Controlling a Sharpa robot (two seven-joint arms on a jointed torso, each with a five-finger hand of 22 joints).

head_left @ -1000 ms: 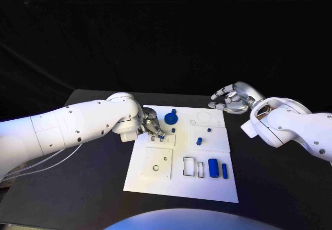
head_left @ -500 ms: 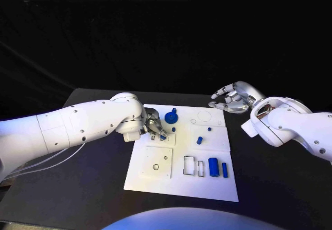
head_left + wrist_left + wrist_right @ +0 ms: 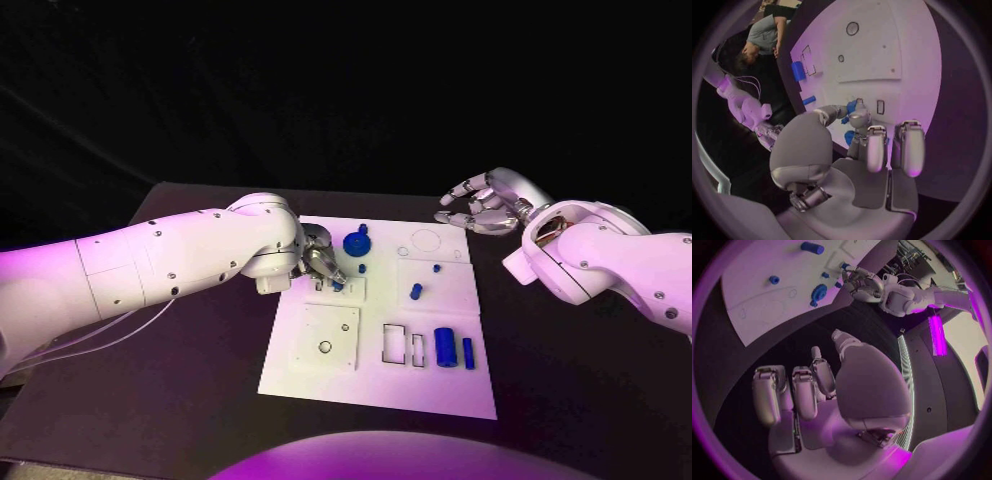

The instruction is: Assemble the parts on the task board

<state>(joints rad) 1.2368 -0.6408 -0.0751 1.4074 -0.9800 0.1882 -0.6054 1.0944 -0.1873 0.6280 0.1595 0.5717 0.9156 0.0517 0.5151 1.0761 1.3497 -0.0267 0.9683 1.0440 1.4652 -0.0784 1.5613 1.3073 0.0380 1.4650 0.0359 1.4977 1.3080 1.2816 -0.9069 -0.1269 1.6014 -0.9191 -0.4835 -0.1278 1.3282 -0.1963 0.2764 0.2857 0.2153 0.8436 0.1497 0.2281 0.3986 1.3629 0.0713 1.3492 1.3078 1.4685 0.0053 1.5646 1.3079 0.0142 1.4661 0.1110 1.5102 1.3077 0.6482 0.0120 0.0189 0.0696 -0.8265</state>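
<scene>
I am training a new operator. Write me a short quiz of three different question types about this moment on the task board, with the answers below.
1. True or false: the right hand holds a blue part.
2. Multiple choice: where is the left hand working? A) at the board's near right corner; B) at the small slots near the left edge of the task board; C) off the table.
3. Fill in: the small part pinched by the left hand's fingertips is coloured ____.

Key:
1. False; it hovers past the board's far right corner, with nothing in it.
2. B.
3. Blue.
</scene>
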